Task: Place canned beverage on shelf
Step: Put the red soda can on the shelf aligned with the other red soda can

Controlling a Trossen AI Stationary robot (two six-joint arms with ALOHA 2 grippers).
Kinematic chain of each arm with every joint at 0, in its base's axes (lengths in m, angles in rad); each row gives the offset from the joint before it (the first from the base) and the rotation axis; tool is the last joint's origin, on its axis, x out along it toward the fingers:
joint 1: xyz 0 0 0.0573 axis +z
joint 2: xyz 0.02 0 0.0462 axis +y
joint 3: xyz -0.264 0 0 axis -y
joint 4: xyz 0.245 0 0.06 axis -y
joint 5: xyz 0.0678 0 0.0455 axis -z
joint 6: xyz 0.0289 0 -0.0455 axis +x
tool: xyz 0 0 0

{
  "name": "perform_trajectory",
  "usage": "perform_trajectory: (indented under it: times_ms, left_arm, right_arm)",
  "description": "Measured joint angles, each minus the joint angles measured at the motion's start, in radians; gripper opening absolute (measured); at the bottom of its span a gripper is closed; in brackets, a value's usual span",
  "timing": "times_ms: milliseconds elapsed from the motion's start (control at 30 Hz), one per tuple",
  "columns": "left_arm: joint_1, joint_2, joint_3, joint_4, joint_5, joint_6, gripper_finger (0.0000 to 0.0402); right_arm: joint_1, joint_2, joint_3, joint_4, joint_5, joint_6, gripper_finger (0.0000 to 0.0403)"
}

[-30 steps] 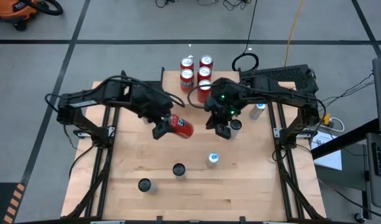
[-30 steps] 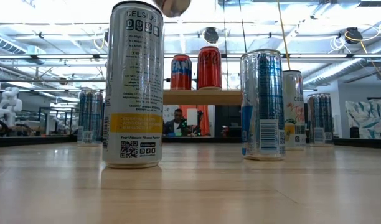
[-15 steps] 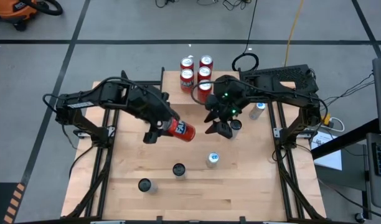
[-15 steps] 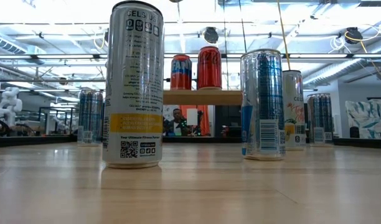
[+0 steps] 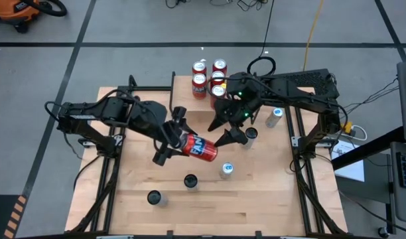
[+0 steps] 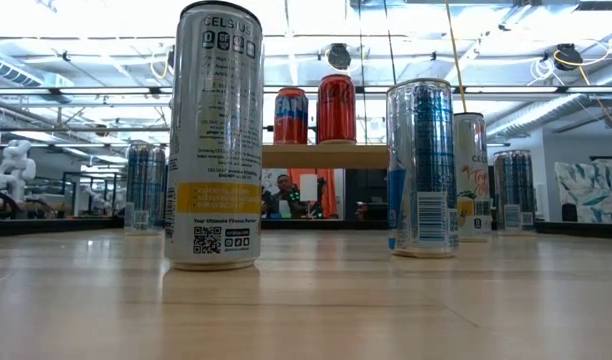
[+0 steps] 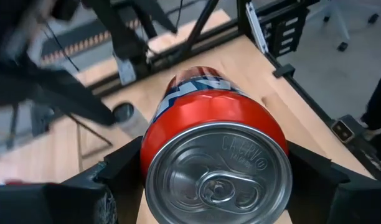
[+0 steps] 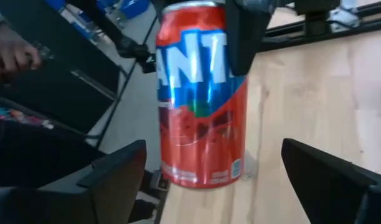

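A red soda can point(image 5: 200, 147) lies on its side in the air over the middle of the table, with my left gripper point(image 5: 175, 138) shut on it. My right gripper point(image 5: 223, 131) stands open just to the can's right and far side. Its fingers point(image 8: 116, 171) frame the can point(image 8: 203, 99) without touching it. The shelf point(image 6: 326, 156) stands at the table's far edge. Several red cans point(image 5: 209, 76) stand upright on its top. My left gripper pinches the can's side walls point(image 7: 154, 146) between its two fingers point(image 7: 122, 168), near the lid end, which faces the wrist. The fingers come roughly level from the table's left and lie along the can. The can is clear of the table, its bottom pointing right and near.
Slim cans point(image 5: 276, 114) stand upright on the tabletop: two near my right gripper point(image 5: 251, 133) and three toward the near edge point(image 5: 226, 169) point(image 5: 190, 180) point(image 5: 154, 197). In the low view a white can point(image 6: 216, 140) and a blue one point(image 6: 421, 170) stand before the shelf.
My left gripper has carried the can toward the table's near and right edges, and the can has turned so that its bottom points more to the right. My right gripper has opened wide beside the can.
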Motion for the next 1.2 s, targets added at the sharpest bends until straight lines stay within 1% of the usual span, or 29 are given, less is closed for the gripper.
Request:
perform_trajectory:
  times_ms: [67,133,267,433,567,667,767,867,1000,1200]
  left_arm:
    - [-0.009,0.000,0.000,0.021,-0.006,0.027,0.0283]
    - [-0.009,0.000,0.000,0.026,-0.011,0.059,0.0283]
    - [-0.015,0.001,0.000,0.021,-0.013,0.133,0.0283]
    - [-0.015,0.001,0.000,0.031,-0.011,0.234,0.0283]
    - [-0.020,0.001,0.000,0.037,-0.004,0.300,0.0283]
    - [-0.020,0.001,0.000,0.028,-0.004,0.344,0.0283]
    - [-0.020,0.001,0.000,0.031,-0.003,0.349,0.0283]
    - [-0.020,0.001,0.000,0.032,-0.004,0.376,0.0283]
    - [-0.020,0.001,0.000,0.037,-0.004,0.384,0.0283]
    - [-0.021,0.001,0.000,0.059,-0.003,0.449,0.0283]
  right_arm:
    - [0.000,0.001,0.000,0.000,-0.024,0.005,0.0353]
    - [0.000,0.004,0.000,0.010,-0.026,0.019,0.0353]
    - [-0.004,0.020,-0.001,0.041,-0.026,0.092,0.0353]
    - [-0.004,0.057,0.000,0.090,-0.054,0.171,0.0353]
    - [-0.003,0.080,0.000,0.134,-0.128,0.212,0.0353]
    - [0.010,0.092,0.000,0.135,-0.128,0.221,0.0353]
    - [0.023,0.096,0.000,0.134,-0.103,0.227,0.0353]
    - [0.028,0.098,0.000,0.132,-0.100,0.240,0.0356]
    - [0.037,0.098,0.000,0.133,-0.102,0.241,0.0368]
    - [0.070,0.111,0.000,0.139,-0.124,0.230,0.0377]
